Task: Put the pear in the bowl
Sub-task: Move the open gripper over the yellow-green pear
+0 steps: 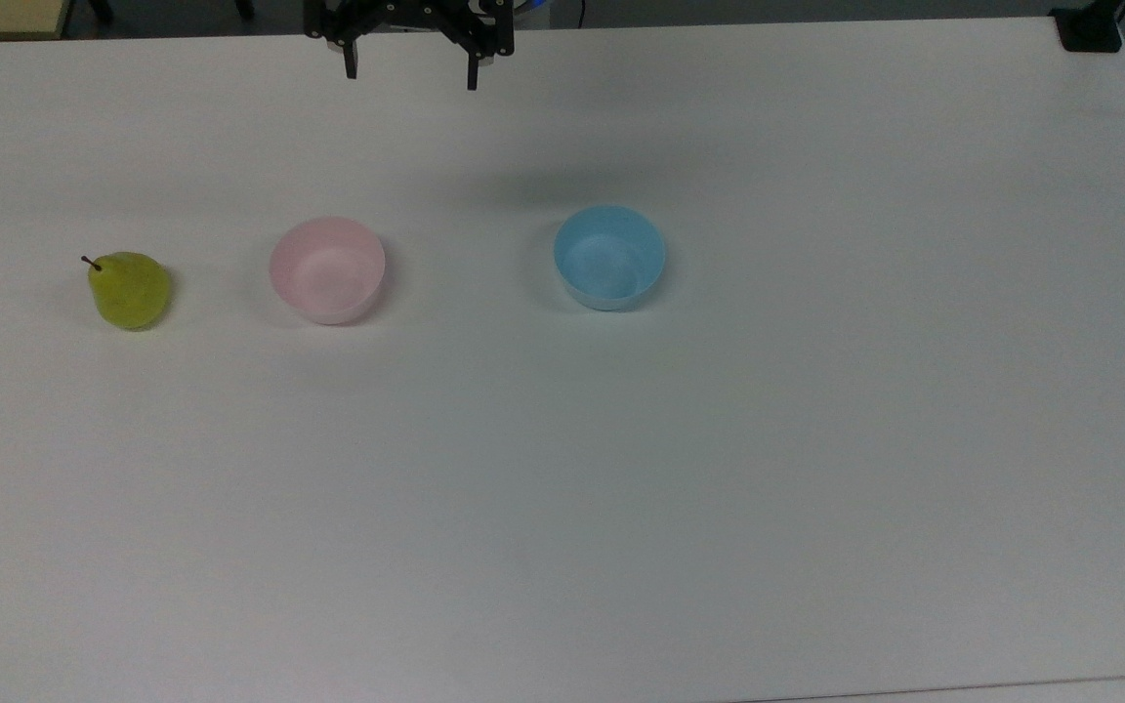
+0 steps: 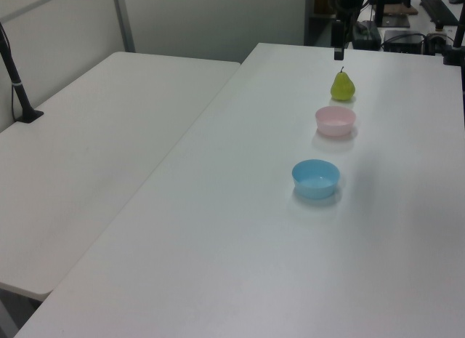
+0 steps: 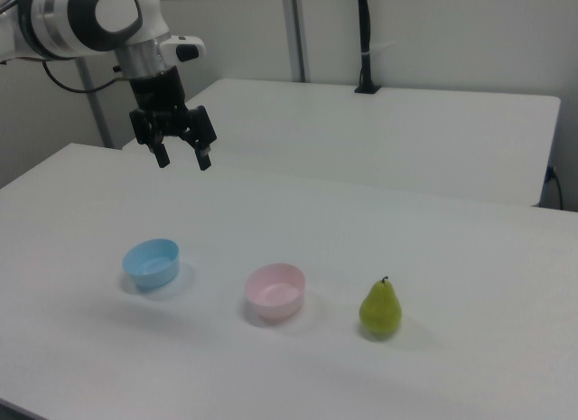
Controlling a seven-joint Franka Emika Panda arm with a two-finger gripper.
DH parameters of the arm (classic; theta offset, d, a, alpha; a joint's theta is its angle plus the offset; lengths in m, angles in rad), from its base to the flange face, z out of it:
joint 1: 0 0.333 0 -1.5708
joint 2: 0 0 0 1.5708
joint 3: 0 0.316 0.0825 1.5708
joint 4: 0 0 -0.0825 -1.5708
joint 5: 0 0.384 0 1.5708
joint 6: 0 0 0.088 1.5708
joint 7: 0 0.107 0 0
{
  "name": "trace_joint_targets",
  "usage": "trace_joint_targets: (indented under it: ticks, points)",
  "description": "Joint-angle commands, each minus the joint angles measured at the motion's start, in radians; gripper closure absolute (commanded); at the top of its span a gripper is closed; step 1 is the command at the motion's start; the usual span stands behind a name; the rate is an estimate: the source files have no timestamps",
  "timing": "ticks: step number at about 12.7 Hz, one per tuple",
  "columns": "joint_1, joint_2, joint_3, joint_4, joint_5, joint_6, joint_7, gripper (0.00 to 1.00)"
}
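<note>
Small yellow-green pear with short dark brown stem, upright on white rectangular table, near the top view's left edge. Small round pale pink plastic bowl just beside it, empty, smooth inside. Light blue plastic bowl farther along same row, near table middle. Black two-finger gripper raised over far edge, jaws spread, holding nothing. Second white table alongside; pale walls, black pole.
</note>
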Motion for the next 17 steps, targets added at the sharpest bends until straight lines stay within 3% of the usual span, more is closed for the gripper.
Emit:
trace_joint_targets:
  ticks: [1, 8, 17]
  points:
    - [0.009, -0.013, -0.011, -0.022, 0.013, 0.034, 0.013, 0.0]
    - [0.003, -0.013, -0.011, -0.022, 0.013, 0.032, 0.001, 0.0]
    - [-0.152, 0.005, -0.011, -0.016, 0.013, 0.087, -0.125, 0.0]
